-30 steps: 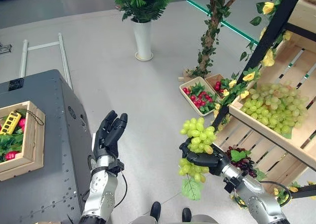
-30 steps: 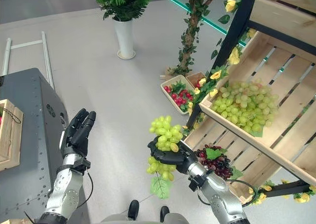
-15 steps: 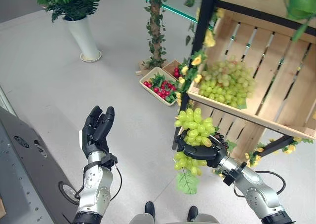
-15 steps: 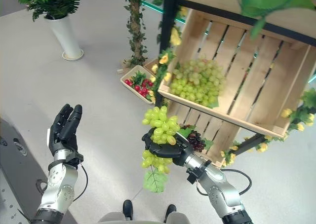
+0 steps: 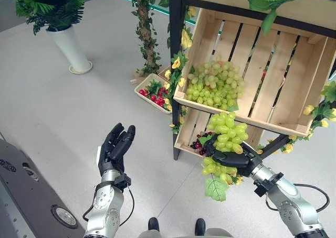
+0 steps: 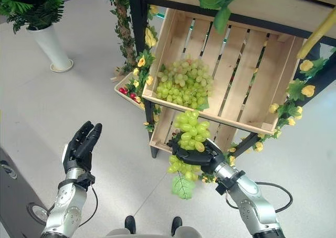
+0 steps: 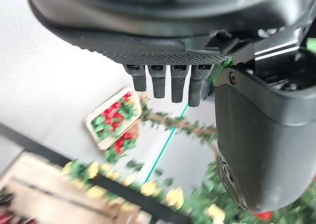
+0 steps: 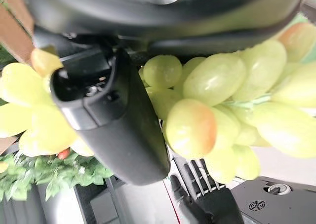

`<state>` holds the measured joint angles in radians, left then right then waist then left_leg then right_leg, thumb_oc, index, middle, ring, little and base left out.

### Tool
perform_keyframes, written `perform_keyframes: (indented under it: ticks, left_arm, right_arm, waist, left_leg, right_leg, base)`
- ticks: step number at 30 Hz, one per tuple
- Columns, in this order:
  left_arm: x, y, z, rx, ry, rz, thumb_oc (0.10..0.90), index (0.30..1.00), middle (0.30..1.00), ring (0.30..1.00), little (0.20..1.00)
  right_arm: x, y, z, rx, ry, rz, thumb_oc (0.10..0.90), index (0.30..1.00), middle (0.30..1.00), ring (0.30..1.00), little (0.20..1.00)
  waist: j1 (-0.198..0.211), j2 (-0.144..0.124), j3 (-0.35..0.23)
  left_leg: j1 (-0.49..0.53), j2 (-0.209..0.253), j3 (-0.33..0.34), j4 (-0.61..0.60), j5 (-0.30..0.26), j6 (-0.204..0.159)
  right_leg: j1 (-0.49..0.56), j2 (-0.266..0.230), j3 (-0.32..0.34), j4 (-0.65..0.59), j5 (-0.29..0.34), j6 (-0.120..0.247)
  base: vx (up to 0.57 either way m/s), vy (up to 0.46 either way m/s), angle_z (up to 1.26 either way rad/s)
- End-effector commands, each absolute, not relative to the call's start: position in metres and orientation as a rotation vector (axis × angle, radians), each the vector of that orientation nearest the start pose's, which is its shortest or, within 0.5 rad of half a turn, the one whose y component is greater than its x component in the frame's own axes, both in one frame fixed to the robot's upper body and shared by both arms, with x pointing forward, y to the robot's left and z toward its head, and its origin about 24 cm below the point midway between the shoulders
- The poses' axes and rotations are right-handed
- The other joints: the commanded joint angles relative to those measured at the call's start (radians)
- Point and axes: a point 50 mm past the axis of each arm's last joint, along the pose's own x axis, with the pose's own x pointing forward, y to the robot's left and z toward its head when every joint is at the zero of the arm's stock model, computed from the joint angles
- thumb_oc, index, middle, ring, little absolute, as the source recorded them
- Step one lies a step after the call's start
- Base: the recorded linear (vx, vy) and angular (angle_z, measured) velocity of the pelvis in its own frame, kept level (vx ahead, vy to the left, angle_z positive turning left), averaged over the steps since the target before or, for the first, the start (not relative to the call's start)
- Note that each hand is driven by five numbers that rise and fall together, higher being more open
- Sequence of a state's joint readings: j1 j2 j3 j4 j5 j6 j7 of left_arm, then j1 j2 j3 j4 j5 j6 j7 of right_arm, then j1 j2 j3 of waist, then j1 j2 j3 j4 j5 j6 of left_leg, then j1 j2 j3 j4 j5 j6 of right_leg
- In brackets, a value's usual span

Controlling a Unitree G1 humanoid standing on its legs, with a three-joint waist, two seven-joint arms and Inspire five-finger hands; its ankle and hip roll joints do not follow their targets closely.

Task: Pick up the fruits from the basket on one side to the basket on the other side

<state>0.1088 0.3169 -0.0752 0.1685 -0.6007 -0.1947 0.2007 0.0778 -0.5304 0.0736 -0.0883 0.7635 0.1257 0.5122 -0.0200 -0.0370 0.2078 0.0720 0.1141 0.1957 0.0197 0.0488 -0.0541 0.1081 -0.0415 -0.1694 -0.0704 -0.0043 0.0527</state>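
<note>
Grapes (image 5: 227, 136), round green cluster, clasped in right robot hand (image 5: 231, 158).

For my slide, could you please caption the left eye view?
Right hand grips a green grape bunch below the wooden crate of grapes; left hand open.

Two wooden crates (image 5: 294, 91), one potted plant (image 5: 65, 36), one tray of red fruit (image 5: 152, 94), two robot hands.
</note>
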Motion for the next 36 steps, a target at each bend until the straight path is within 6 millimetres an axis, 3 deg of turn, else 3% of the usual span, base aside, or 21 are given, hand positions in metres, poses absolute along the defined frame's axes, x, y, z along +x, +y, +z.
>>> perform_keyframes:
  ticks: [1,2,3,5,6,8,14,20,26,31,36]
  left_arm:
    - [0.235,0.24,0.022,-0.19,0.03,0.244,0.8,0.9,0.9,0.9,0.9]
    - [0.236,0.24,0.022,-0.196,0.033,0.245,0.8,0.9,0.9,0.9,0.9]
    - [0.24,0.237,0.023,-0.206,0.029,0.237,0.8,0.9,0.9,0.9,0.9]
    - [0.246,0.23,0.021,-0.205,0.047,0.222,0.8,0.9,0.9,0.9,0.9]
    - [0.252,0.229,0.022,-0.219,0.033,0.225,0.8,0.9,0.9,0.9,0.9]
    - [0.257,0.227,0.026,-0.212,0.013,0.196,0.8,0.9,0.9,0.9,0.9]
    - [0.251,0.232,0.018,-0.191,0.073,0.187,0.8,0.9,0.9,0.9,0.9]
    - [0.243,0.236,0.007,-0.186,0.129,0.203,0.8,0.9,0.9,0.9,0.9]
    - [0.234,0.238,-0.002,-0.188,0.16,0.192,0.8,0.9,0.9,0.9,0.9]
    - [0.234,0.235,-0.002,-0.193,0.155,0.172,0.8,0.9,0.9,0.9,0.9]
    - [0.237,0.232,0.002,-0.202,0.134,0.161,0.8,0.9,0.9,0.9,0.9]
  right_arm:
    - [0.253,-0.194,0.152,0.271,-0.382,0.718,0.4,0.3,0.3,0.3,0.3]
    - [0.254,-0.194,0.154,0.266,-0.39,0.718,0.4,0.3,0.3,0.3,0.3]
    - [0.262,-0.19,0.167,0.231,-0.442,0.728,0.4,0.3,0.3,0.3,0.3]
    - [0.266,-0.192,0.176,0.213,-0.47,0.705,0.4,0.3,0.3,0.3,0.3]
    - [0.265,-0.192,0.185,0.188,-0.497,0.708,0.4,0.3,0.3,0.3,0.3]
    - [0.263,-0.197,0.193,0.183,-0.519,0.708,0.4,0.3,0.3,0.3,0.3]
    - [0.279,-0.215,0.221,0.209,-0.548,0.644,0.4,0.3,0.3,0.3,0.3]
    - [0.292,-0.23,0.251,0.086,-0.583,0.522,0.4,0.3,0.3,0.3,0.3]
    - [0.308,-0.262,0.285,-0.013,-0.57,0.381,0.4,0.3,0.3,0.3,0.3]
    - [0.314,-0.276,0.316,-0.277,-0.59,0.193,0.4,0.3,0.3,0.3,0.3]
    - [0.318,-0.287,0.331,-0.403,-0.552,0.079,0.4,0.3,0.3,0.3,0.3]
  waist:
    - [0.025,-0.049,-0.041]
    - [0.027,-0.047,-0.041]
    - [0.027,-0.041,-0.036]
    - [0.019,-0.036,-0.035]
    - [0.012,-0.028,-0.042]
    - [0.002,-0.022,-0.055]
    - [0.029,-0.03,-0.106]
    - [0.054,-0.041,-0.123]
    - [0.084,-0.056,-0.144]
    - [0.101,-0.062,-0.155]
    - [0.105,-0.065,-0.16]
  left_leg:
    - [-0.131,-0.078,-0.099,0.224,-0.059,0.026]
    - [-0.13,-0.084,-0.111,0.188,-0.051,0.024]
    - [-0.102,-0.07,-0.109,0.013,-0.02,0.029]
    - [-0.099,-0.072,-0.105,0.026,-0.032,0.033]
    - [-0.062,-0.08,-0.136,-0.046,-0.031,0.044]
    - [-0.023,-0.073,-0.127,-0.101,-0.027,0.043]
    - [0.01,-0.086,-0.157,-0.107,-0.065,0.044]
    - [0.014,-0.087,-0.16,-0.107,-0.077,0.046]
    - [0.02,-0.086,-0.177,-0.107,-0.083,0.044]
    - [0.02,-0.087,-0.192,-0.107,-0.082,0.042]
    - [0.018,-0.09,-0.206,-0.107,-0.081,0.041]
  right_leg:
    - [0.056,0.001,0.045,0.016,-0.001,-0.05]
    - [0.054,0.001,0.049,0.016,0.001,-0.046]
    - [0.05,0.002,0.066,0.013,-0.001,-0.039]
    - [0.041,-0.009,0.059,0.018,0.003,-0.038]
    - [0.028,-0.013,0.056,0.015,0.002,-0.027]
    - [0.026,-0.013,0.049,0.013,-0.004,-0.019]
    - [0.043,-0.022,0.014,-0.004,-0.011,-0.013]
    - [0.059,-0.024,0.0,-0.014,-0.015,-0.012]
    - [0.075,-0.025,-0.018,-0.017,-0.024,-0.013]
    - [0.081,-0.024,-0.031,-0.017,-0.027,-0.014]
    - [0.083,-0.022,-0.033,-0.017,-0.029,-0.016]
  base:
    - [-0.01,0.082,-0.49]
    - [-0.02,0.143,-0.64]
    - [-0.01,0.112,-0.57]
    - [0.0,0.144,-0.56]
    - [0.03,0.157,-0.22]
    - [0.06,0.129,-0.15]
    - [0.09,0.064,0.0]
    - [0.03,0.047,0.19]
    - [0.03,0.02,0.16]
    - [0.03,-0.001,0.09]
    - [0.02,0.002,0.04]
